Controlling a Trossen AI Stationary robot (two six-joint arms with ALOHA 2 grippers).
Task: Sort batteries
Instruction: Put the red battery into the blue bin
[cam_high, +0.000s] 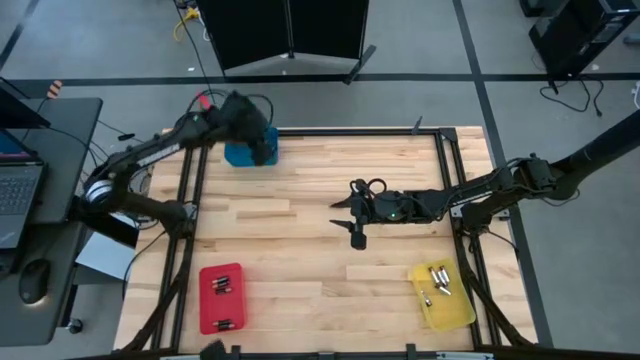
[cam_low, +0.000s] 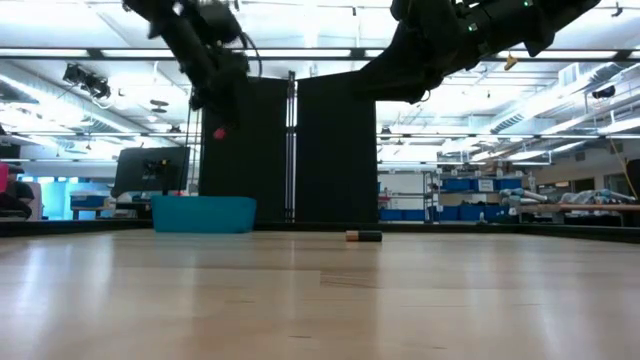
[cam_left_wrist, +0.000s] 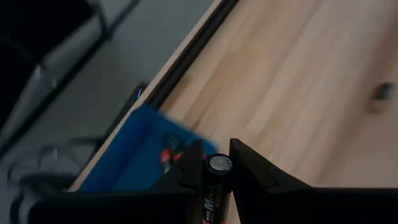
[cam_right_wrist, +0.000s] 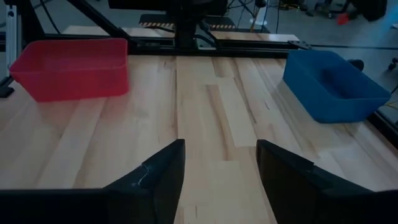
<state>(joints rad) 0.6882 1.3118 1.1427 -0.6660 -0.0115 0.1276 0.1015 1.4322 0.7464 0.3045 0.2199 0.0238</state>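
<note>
The left hand, clamped on a battery, hangs over the blue tray at the desk's far edge. The right hand, fingers apart, hovers mid-desk. Only the low and left wrist views show a loose cell on the desk.

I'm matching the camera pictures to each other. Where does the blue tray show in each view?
High view: blue tray at the table's far left, under the left gripper.
Low view: teal, left of centre.
Left wrist view: beyond the fingers.
Right wrist view: at the right.
Shared landmark: the blue tray itself.
</note>
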